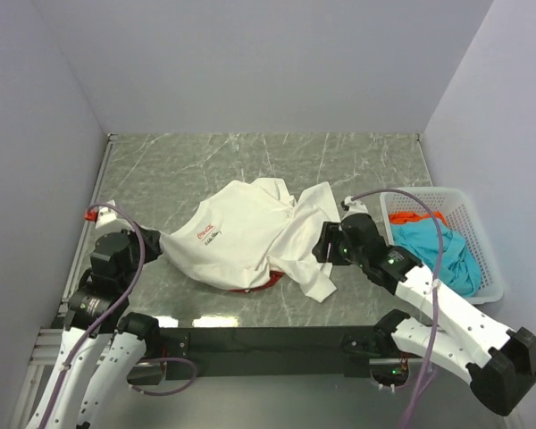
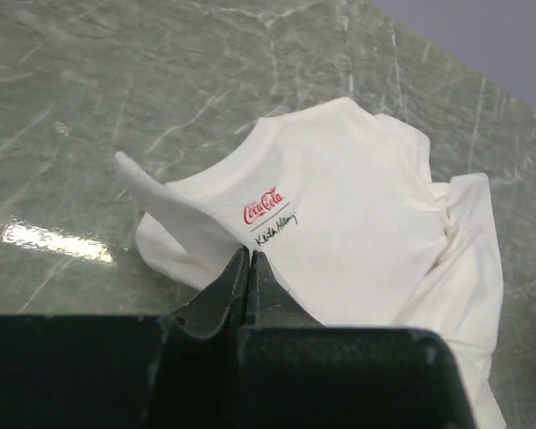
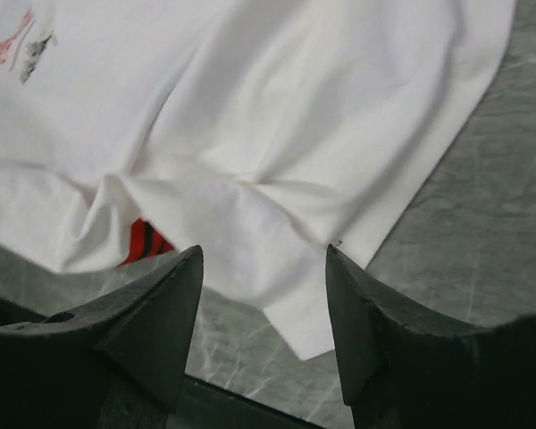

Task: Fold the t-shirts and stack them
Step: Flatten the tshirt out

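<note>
The white t-shirt (image 1: 250,234) lies crumpled in the middle of the marble table, its small Coca-Cola chest logo (image 2: 263,208) facing up. A bit of its red print (image 3: 144,241) peeks out from under the near fold. My left gripper (image 2: 250,253) is shut on the shirt's left edge (image 1: 163,239), which rises to the jaw tips. My right gripper (image 3: 263,250) stands open just over the shirt's near right corner (image 3: 326,322), with nothing between its fingers. The teal t-shirt (image 1: 433,250) and the red-orange t-shirt (image 1: 413,217) lie in the basket.
The white mesh basket (image 1: 478,234) stands at the right edge of the table, beside my right arm. A small red part is fixed to my left arm, by its wrist. White walls close in the left, back and right sides. A dark rail (image 1: 250,340) runs along the near edge.
</note>
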You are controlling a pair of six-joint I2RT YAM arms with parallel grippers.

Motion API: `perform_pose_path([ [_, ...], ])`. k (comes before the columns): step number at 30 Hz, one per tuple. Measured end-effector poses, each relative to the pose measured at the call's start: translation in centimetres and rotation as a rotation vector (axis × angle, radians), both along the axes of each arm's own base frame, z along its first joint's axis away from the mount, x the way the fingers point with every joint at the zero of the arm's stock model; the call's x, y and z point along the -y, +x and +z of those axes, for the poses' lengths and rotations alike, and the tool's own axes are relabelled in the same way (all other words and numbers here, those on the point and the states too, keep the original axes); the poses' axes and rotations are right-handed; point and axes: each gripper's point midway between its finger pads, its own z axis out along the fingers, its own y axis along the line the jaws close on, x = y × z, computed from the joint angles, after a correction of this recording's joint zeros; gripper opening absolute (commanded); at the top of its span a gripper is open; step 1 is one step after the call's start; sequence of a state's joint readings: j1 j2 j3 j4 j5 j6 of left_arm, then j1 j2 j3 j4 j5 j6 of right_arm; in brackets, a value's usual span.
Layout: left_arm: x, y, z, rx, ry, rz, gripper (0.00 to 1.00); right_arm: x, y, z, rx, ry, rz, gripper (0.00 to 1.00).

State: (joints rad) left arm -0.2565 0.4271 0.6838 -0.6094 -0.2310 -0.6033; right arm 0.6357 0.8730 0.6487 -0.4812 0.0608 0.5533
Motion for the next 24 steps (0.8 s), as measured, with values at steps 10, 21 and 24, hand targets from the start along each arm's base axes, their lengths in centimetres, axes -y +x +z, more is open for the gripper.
perform_pose_path([
  [10, -2.8, 0.2, 1.0, 0.069, 0.064, 0.136, 0.00, 0.6, 1.8, -5.8, -0.161, -0.116, -0.040, 0.57],
  [21, -5.9, 1.3, 0.8, 0.093, 0.145, 0.306, 0.00, 2.6, 6.7, -10.4, -0.318, -0.126, -0.133, 0.57],
  [24, -6.2, 2.0, 0.8, 0.093, 0.171, 0.329, 0.00, 2.8, 9.0, -10.7, -0.329, -0.120, -0.156, 0.57],
])
